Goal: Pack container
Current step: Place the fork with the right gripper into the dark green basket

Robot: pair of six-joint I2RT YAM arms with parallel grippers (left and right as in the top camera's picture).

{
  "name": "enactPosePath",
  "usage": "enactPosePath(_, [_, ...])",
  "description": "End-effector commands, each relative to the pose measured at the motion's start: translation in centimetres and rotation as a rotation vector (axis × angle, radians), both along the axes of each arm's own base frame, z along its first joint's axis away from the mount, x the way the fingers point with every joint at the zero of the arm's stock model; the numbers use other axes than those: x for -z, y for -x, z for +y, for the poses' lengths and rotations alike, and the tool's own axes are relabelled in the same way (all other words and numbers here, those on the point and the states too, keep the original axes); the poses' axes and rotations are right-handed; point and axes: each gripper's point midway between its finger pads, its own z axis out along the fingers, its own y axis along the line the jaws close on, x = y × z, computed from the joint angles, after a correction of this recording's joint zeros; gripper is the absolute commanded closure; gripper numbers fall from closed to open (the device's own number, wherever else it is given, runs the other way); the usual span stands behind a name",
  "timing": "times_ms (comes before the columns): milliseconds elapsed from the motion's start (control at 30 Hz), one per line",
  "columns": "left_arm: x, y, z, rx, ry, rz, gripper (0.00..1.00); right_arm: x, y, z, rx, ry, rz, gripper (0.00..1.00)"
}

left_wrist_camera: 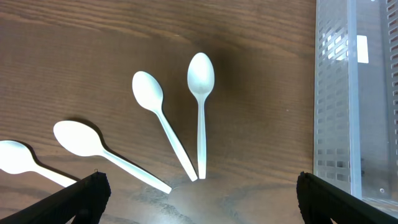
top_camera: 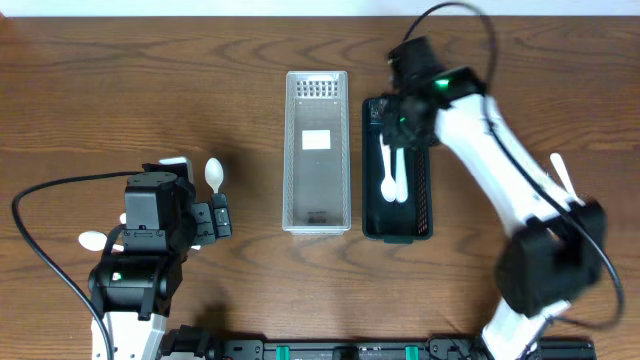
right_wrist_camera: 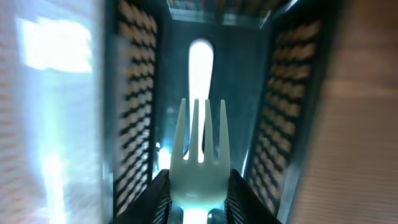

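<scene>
My right gripper (top_camera: 405, 118) hovers over the far end of the black slotted container (top_camera: 424, 200) and is shut on a white plastic fork (right_wrist_camera: 199, 149), tines pointing into the container (right_wrist_camera: 135, 106). One white spoon lies inside it and shows below the fork. The clear slotted container (top_camera: 317, 150) stands left of the black one. My left gripper (top_camera: 218, 216) is open and empty over the table, its fingers (left_wrist_camera: 199, 202) spread wide. Several white spoons (left_wrist_camera: 200, 99) lie on the wood just ahead of it, with the clear container (left_wrist_camera: 357, 93) to the right.
One spoon (top_camera: 214, 175) lies beside my left arm and another (top_camera: 92, 240) further left. A white utensil (top_camera: 560, 170) lies on the table at the right, next to my right arm. The two containers stand side by side at mid-table.
</scene>
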Motion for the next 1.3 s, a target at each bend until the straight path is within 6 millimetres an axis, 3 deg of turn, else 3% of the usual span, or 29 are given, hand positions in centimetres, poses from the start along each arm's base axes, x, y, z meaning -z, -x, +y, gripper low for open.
enactPosePath(0, [-0.5,-0.2,0.1,-0.012,0.006,-0.012,0.02,3.9,0.8,0.2,0.009,0.053,0.087,0.81])
enactPosePath(133, [-0.5,-0.2,0.1,-0.012,0.006,-0.012,0.02,5.5,0.9,0.3,-0.002,0.068,0.116,0.78])
enactPosePath(267, [-0.5,-0.2,0.1,-0.012,0.006,-0.012,0.02,4.9,0.6,0.5,-0.024,0.062,0.094,0.55])
enactPosePath(367, [-0.5,-0.2,0.1,-0.012,0.006,-0.012,0.02,4.2,0.7,0.4,-0.024,0.059,0.088,0.52])
enactPosePath(467, [-0.5,-0.2,0.1,-0.012,0.006,-0.013,0.02,2.2,0.8,0.2,-0.039,0.049,0.057,0.47])
enactPosePath(600, [-0.5,-0.2,0.1,-0.012,0.006,-0.013,0.02,-3.2,0.5,-0.9,-0.033,0.012,-0.060,0.39])
enactPosePath(700, [-0.5,-0.2,0.1,-0.012,0.006,-0.012,0.02,-8.0,0.6,-3.1,0.005,-0.004,-0.171,0.28])
enactPosePath(767, [-0.5,-0.2,0.1,-0.012,0.006,-0.012,0.02,-11.1,1.3,-5.6,0.053,0.001,-0.239,0.13])
enactPosePath(900, [-0.5,-0.2,0.1,-0.012,0.006,-0.012,0.02,-14.5,3.3,-10.9,0.137,0.034,-0.284,0.03])
enactPosePath(1067, [-0.5,-0.2,0.1,-0.012,0.006,-0.012,0.02,-14.5,8.0,-16.9,0.302,0.075,-0.157,0.01])
enactPosePath(1167, [-0.5,-0.2,0.1,-0.012,0.006,-0.012,0.02,-13.7,10.5,-18.6,0.350,0.086,-0.101,0.01])
enactPosePath(1267, [-0.5,-0.2,0.1,-0.012,0.006,-0.012,0.02,-12.1,13.0,-18.9,0.378,0.064,-0.073,0.01])
